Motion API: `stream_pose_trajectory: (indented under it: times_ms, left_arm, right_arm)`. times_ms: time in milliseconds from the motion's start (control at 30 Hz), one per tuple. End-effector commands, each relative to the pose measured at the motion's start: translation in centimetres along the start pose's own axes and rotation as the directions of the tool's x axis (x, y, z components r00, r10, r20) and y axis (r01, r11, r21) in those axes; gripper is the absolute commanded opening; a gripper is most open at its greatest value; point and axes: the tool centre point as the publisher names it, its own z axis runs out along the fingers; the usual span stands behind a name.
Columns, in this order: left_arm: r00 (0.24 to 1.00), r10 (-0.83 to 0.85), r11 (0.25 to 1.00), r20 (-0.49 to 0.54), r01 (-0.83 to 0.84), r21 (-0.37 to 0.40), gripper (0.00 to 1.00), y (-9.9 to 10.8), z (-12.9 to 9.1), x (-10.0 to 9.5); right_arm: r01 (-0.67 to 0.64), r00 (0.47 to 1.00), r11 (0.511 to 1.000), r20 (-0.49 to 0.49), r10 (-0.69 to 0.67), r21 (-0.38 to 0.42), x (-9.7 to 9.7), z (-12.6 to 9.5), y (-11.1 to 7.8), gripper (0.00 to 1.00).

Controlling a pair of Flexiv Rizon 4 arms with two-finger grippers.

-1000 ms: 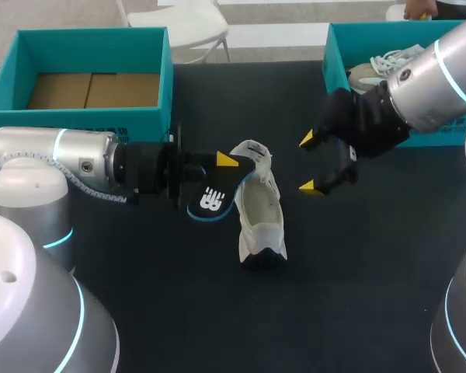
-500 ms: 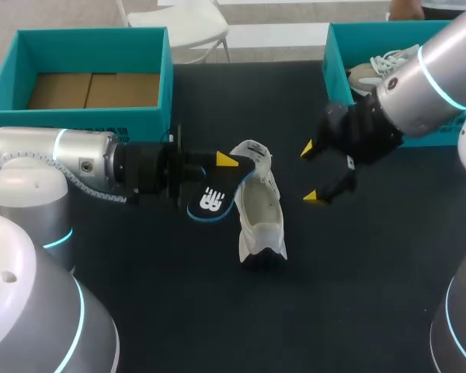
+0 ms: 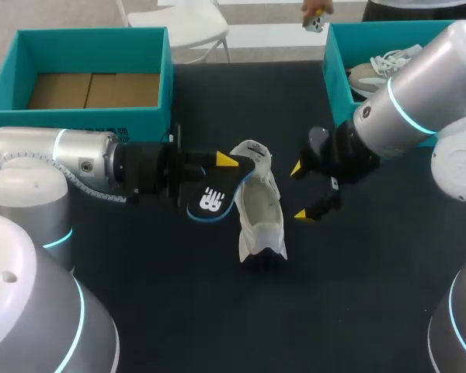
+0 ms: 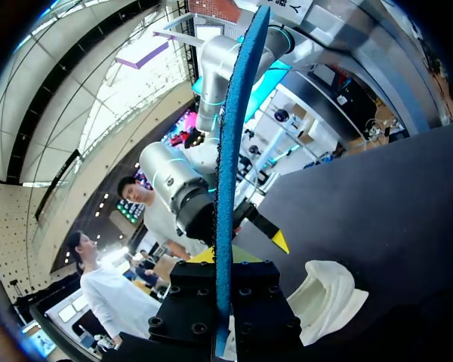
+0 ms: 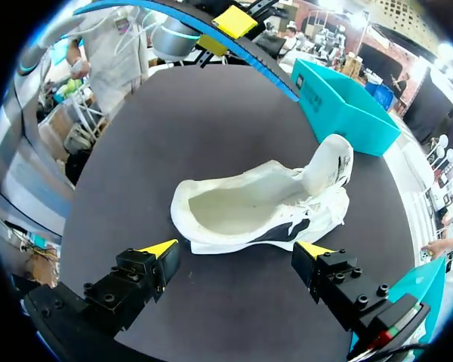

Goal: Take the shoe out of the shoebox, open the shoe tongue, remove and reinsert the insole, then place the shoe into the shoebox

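Over the last second the right gripper (image 3: 300, 190) drew away from the teal shoebox (image 3: 335, 74) on the right. It came down over the dark table beside the white shoe (image 3: 261, 208), ending near the shoe's side without touching it. Its arm swung further in over the table behind it.

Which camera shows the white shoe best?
The right wrist view: the whole shoe lies ahead of the right end effector, its opening facing the camera. The head view shows it partly behind the insole; the left wrist view only one end.
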Motion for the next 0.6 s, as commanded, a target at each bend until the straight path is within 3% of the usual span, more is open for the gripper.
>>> stream_pose_trajectory:
  times_ms: [33,600]
  left_arm:
    - [1.000,0.001,1.000,0.001,-0.001,-0.002,0.00,-0.04,0.05,0.07]
    - [1.000,0.001,1.000,0.001,-0.001,-0.002,0.00,-0.04,0.05,0.07]
  right_arm:
    - [0.011,1.000,1.000,-0.015,-0.012,-0.018,-1.08,2.06,-0.36,1.00]
    - [-0.005,0.999,1.000,-0.032,0.004,-0.014,-1.19,2.26,-0.71,1.00]
